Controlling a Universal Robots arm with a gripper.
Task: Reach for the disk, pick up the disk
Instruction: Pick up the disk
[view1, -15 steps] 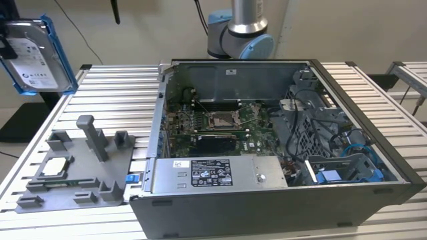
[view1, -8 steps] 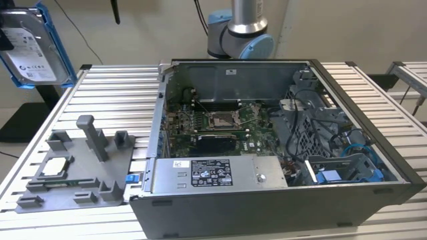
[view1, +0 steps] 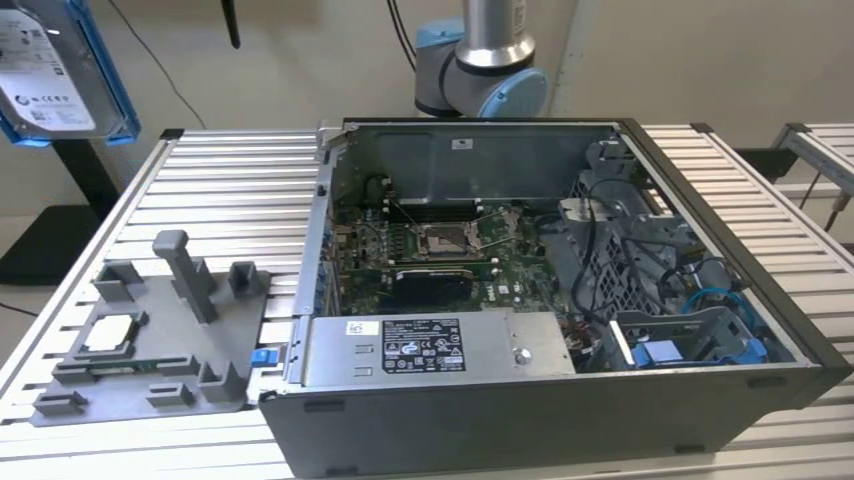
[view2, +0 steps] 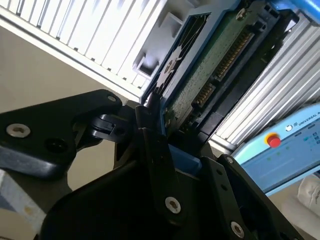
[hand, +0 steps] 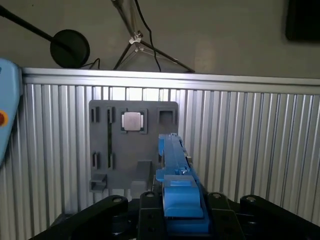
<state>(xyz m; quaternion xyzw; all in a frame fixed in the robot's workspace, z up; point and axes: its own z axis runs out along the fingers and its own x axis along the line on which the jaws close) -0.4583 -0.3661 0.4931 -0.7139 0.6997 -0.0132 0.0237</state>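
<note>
The disk (view1: 54, 75) is clamped edge-on between the black fingers (view2: 155, 150) of the gripper (hand: 182, 200), blue bracket and green circuit board showing, well above the slatted table (view1: 227, 190). Below the gripper lies a grey fixture tray (hand: 150, 145) holding a square chip (hand: 132, 121). The open computer case (view1: 507, 420) stands off toward the exterior view's right.

Computer case (view1: 534, 420) at centre of tabletop (view1: 227, 190), fixture tray (view1: 147, 340) at its 8 o'clock.
On tray: chip (view1: 110, 333); arm base (view1: 481, 85) at case's 12; disk (view1: 54, 75) at 10, off the tabletop, clamped in pincer (hand: 182, 205).
</note>
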